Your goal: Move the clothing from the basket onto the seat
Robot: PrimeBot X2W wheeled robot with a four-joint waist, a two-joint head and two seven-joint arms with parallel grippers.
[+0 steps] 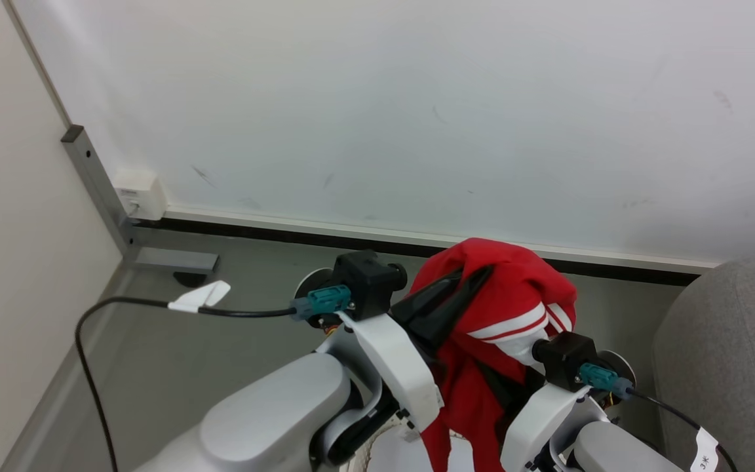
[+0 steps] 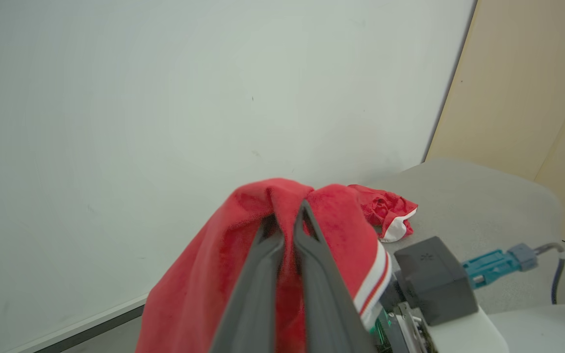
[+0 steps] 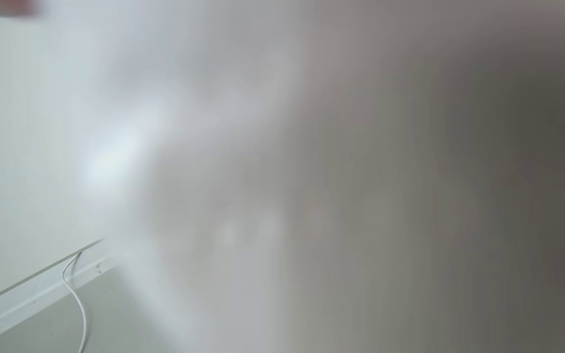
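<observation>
I had the left tool (image 2: 286, 215) pinched tight on the bright red soft fabric garment with white bands (image 1: 502, 308), which was up in the air over the grey floor (image 1: 233, 328), well short of where it needed to go. The cloth was draped over the dark fingers (image 2: 312, 274) and hung long-ways straight down between my two arms. The relation that mattered: the light-grey fabric-upholstered sofa (image 1: 725, 354) lay off to my right of the load, near but not under it, so I judged the carry had to swing rightward, across the right arm, which was the nearer one to the seat. The right tool (image 1: 544, 351) sat just beside the hanging cloth, its fingers buried under the folds; its jaws were closed, though I could not tell whether they had any fabric. The left wrist view gave me what the head view barely did: a second red garment (image 2: 385, 211) lying crumpled on the sofa top (image 2: 474, 196). The right wrist view was a pale blur, with some white wall (image 3: 17, 147) at its left.
</observation>
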